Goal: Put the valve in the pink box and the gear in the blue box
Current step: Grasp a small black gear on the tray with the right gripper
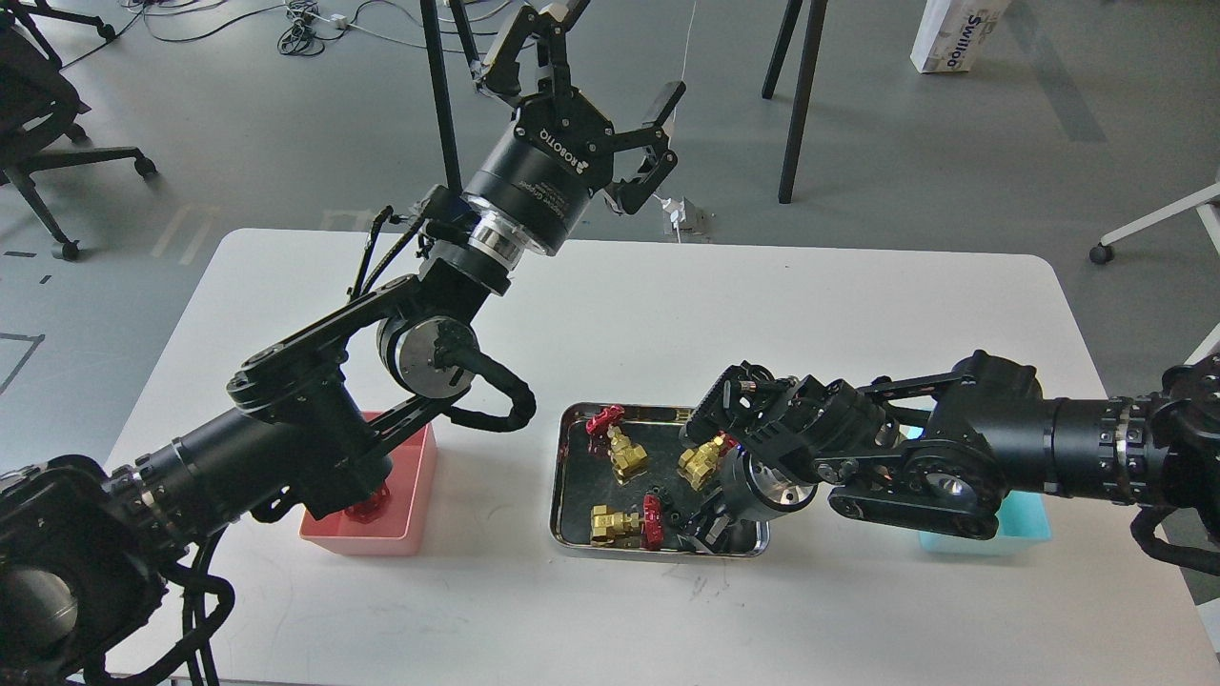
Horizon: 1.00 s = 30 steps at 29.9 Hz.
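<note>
Your left gripper [596,90] hangs spread wide, your right gripper's [710,524] fingers unreadable beside brass, red-wheeled valves [624,448] in the steel tray [562,476].

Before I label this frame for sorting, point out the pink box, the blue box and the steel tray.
pink box [416,495], head view, right wall.
blue box [1025,527], head view, right near corner.
steel tray [557,476], head view, left rim.
</note>
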Motion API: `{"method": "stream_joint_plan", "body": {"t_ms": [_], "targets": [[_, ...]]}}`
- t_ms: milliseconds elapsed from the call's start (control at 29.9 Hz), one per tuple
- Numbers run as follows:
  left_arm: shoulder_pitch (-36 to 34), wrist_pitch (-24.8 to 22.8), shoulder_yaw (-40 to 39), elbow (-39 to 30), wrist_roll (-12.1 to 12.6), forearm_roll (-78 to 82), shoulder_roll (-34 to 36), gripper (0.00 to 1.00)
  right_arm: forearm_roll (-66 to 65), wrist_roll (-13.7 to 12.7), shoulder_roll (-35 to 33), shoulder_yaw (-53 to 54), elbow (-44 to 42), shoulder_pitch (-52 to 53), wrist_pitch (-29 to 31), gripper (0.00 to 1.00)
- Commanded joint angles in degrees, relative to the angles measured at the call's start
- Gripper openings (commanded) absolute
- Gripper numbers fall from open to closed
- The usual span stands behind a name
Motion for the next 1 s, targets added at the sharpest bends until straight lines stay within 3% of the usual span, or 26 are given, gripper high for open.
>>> {"method": "stream_joint_plan", "body": {"t_ms": [0,971], "targets": [[0.2,0.1,0.0,0.0,0.0,0.0,0.0,1.0,0.2,0.0,-0.1,0.1,0.0,0.3,0.0,0.54],[1.0,-0.1,0.0,0.1,0.0,1.2,0.1,1.0,0.7,0.5,-2.0,-0.1,3.0,1.2,0.0,0.51]]}}
